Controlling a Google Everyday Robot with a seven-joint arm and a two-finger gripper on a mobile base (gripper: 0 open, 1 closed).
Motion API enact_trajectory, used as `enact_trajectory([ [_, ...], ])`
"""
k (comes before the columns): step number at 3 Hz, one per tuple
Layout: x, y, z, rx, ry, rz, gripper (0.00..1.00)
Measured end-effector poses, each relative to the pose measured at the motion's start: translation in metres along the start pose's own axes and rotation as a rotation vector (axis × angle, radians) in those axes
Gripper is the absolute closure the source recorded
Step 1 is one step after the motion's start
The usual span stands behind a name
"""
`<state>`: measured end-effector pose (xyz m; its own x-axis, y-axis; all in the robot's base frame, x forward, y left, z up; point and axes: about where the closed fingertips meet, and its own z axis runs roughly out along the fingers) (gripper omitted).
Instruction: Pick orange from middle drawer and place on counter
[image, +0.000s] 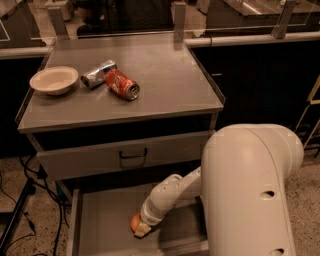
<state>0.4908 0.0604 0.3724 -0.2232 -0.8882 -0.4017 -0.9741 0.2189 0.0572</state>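
Though the gripper apparently touches the orange in the middle drawer, its grasp cannot be told; a partial hold may let it roll.

The white arm slants downward (its bulky elbow nearest the camera), gripper low at its end.

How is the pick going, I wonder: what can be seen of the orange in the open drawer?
The orange is small, round, dull-skinned; only its left part shows. The gripper, at the end of the white arm reaching into the open middle drawer, covers the rest and sits against it. The fruit is at the drawer's bare grey floor, near the front, apart from the side walls. Whether it rests or is lifted cannot be told.
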Motion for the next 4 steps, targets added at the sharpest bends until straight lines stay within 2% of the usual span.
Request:
enact_trajectory([
  [1, -0.004, 0.004, -0.004, -0.012, -0.001, -0.007, 1.0],
  [2, -0.007, 0.012, -0.025, -0.028, 0.004, 0.014, 1.0],
  [4, -0.004, 0.012, -0.083, 0.046, 0.025, 0.069, 1.0],
])
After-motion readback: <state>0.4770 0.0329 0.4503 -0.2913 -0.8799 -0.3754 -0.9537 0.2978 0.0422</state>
